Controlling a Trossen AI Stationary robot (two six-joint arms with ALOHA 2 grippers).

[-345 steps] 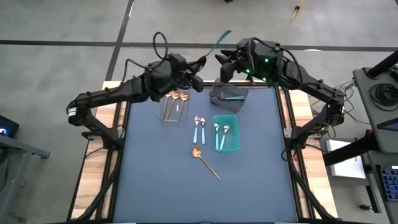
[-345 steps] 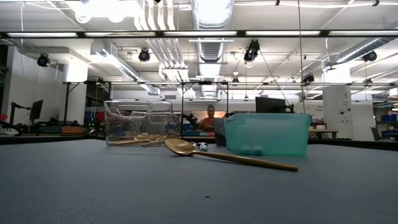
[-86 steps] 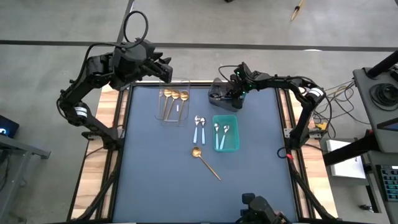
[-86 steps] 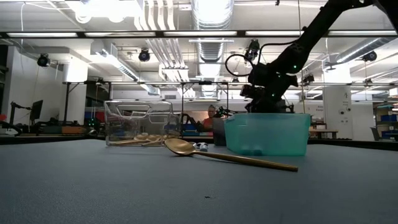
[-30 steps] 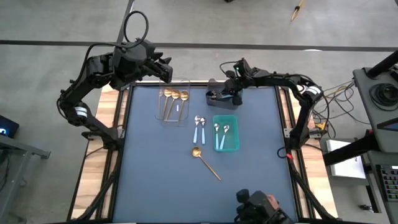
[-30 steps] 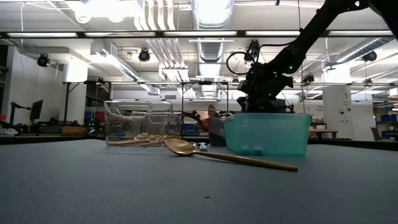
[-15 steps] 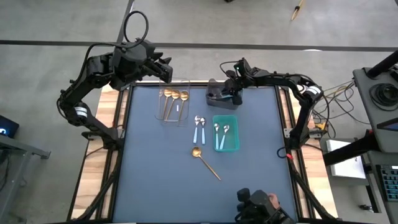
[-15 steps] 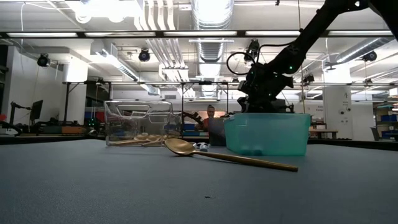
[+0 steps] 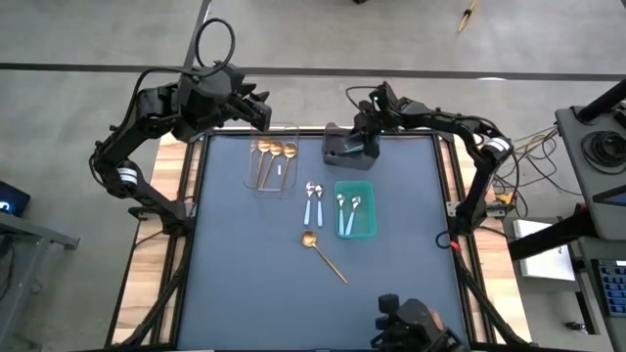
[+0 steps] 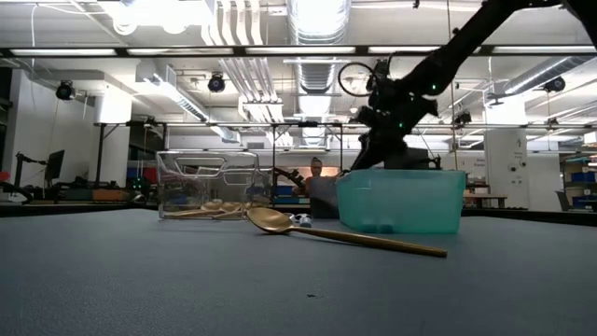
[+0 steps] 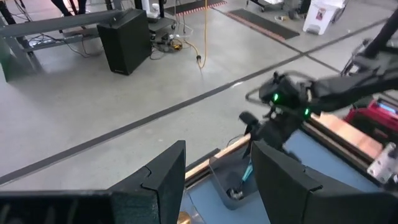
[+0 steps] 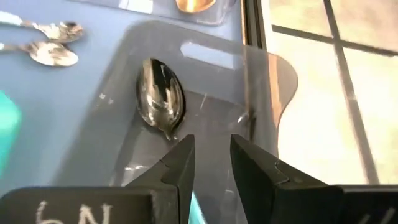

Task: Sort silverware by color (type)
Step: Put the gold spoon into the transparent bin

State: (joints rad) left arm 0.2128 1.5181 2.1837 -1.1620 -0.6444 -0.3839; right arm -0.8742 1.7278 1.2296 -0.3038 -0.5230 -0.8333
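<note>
Over the grey plastic bin [image 9: 349, 149], the right gripper [image 9: 369, 125] has lifted off empty, jaws slightly parted, dark-bowled teal-handled spoon [image 12: 160, 98] dropped inside.

Robotics lab, ceiling ducts [image 10: 315, 23], concrete floor [image 9: 293, 34]

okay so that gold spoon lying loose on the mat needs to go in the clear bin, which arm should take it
Left, probably. The left gripper hovers open by the clear bin holding gold spoons, so the drop-off is on its side. The right gripper is over the grey bin. The gold spoon lies mid-table.
</note>
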